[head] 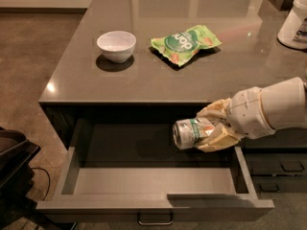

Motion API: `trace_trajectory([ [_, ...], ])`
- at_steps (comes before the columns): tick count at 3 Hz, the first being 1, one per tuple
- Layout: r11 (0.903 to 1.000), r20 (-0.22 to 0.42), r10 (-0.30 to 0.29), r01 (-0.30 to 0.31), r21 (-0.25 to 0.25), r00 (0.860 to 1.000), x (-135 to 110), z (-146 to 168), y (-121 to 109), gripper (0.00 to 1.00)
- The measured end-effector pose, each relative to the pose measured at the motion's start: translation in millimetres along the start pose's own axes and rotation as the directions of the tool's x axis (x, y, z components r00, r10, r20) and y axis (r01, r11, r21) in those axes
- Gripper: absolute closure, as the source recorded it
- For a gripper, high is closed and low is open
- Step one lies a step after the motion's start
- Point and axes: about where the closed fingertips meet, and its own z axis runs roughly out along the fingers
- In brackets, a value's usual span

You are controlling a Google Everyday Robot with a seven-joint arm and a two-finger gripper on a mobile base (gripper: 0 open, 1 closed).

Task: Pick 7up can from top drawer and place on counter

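The 7up can [191, 133], silver and green, lies sideways in my gripper [214, 129], which is shut on it. The gripper holds the can in the air above the right part of the open top drawer [144, 181], just below the front edge of the counter [158, 78]. The white arm reaches in from the right. The drawer's floor is bare and its thin metal handle [155, 221] shows at the bottom.
On the counter stand a white bowl [116, 45] at the left, a flat green snack bag [184, 43] in the middle and a white container [295, 20] at the far right. Narrower handled drawers [280, 169] sit at the lower right. A dark object [12, 176] stands at the left.
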Motion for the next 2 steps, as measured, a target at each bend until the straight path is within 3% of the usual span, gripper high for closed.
trace_trajectory([
  [1,1.0,0.0,0.0,0.0,0.0,1.0,0,0,0,1.0],
  [2,0.9988,0.015,-0.048,0.048,0.008,0.999,-12,0,-33,1.0],
])
